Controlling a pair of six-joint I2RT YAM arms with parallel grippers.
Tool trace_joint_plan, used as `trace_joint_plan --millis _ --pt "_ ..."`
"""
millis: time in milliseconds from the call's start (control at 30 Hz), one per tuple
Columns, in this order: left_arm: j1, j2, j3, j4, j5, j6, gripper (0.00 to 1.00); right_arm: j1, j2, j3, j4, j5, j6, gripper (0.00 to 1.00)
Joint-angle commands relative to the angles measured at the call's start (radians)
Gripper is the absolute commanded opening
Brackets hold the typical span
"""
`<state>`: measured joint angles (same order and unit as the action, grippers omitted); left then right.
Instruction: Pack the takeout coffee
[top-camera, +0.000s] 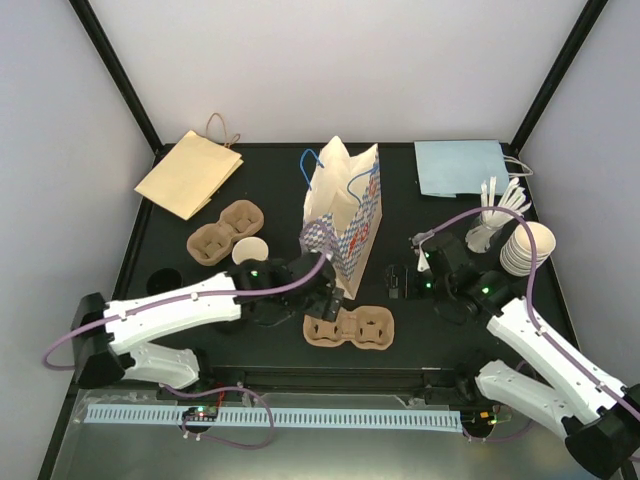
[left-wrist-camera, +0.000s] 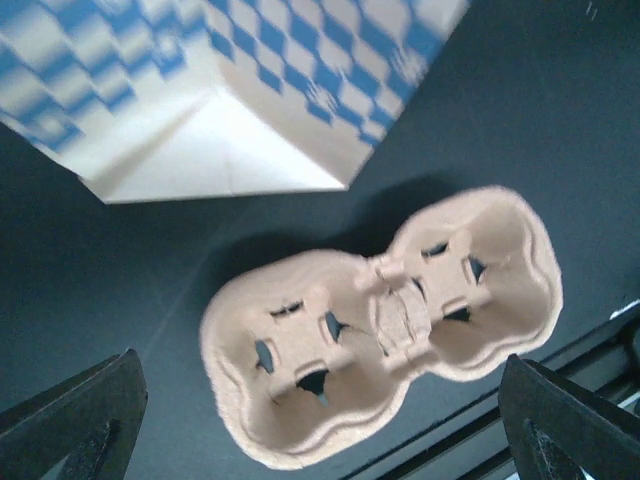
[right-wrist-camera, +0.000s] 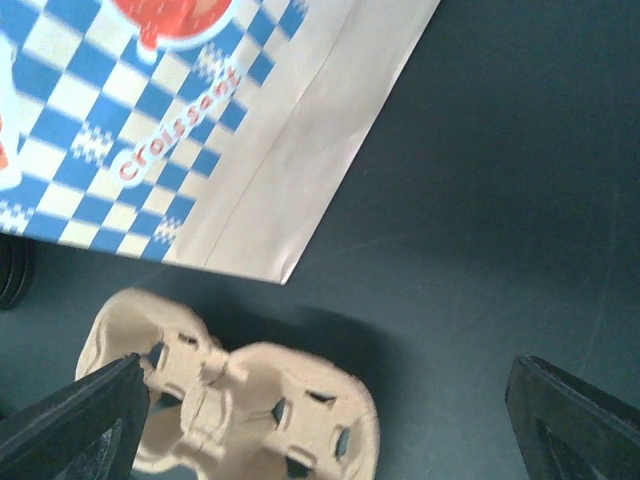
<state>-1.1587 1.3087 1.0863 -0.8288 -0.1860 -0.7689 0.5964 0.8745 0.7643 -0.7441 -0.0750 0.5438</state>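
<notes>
Two open, empty grippers are shown: left gripper (left-wrist-camera: 320, 430), right gripper (right-wrist-camera: 320, 420). Carrier (left-wrist-camera: 380, 330) is placed below the left gripper, bag (left-wrist-camera: 250, 90) beyond; cup (top-camera: 250, 250) is probably to be seated next.

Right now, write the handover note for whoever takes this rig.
Left end effector: open, empty, above the bare cup carrier.
Right end effector: open, empty, right of the checkered bag.
Bag stands mid-table; carrier lies just in front of it. Second carrier and one cup sit left of the bag. Stacked cups at the right edge.
Done: carrier set out.
To do: cups into the carrier, carrier into the bag.
</notes>
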Motion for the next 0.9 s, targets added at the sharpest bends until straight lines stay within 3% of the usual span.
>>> trace_joint_plan --millis 0,167,300,467,867 --pt "0.081 -0.127 0.0 -0.001 0.006 0.085 0.99 0.083 -0.006 0.007 -0.067 0.029 0.074 1.0" --pt "0.204 -0.253 -0.081 0.048 0.032 0.169 0.99 0.25 0.014 -0.032 -0.02 0.071 0.227 0.97" --pt "0.283 -0.33 -0.136 0.093 0.065 0.208 0.99 0.425 0.098 0.026 -0.031 0.18 0.363 0.96" --pt "0.34 -0.361 -0.16 0.093 0.082 0.248 0.99 0.554 0.235 0.107 -0.051 0.277 0.545 0.91" --pt "0.41 -0.452 -0.259 0.134 0.121 0.277 0.99 0.614 0.557 0.24 -0.08 0.274 0.676 0.75"
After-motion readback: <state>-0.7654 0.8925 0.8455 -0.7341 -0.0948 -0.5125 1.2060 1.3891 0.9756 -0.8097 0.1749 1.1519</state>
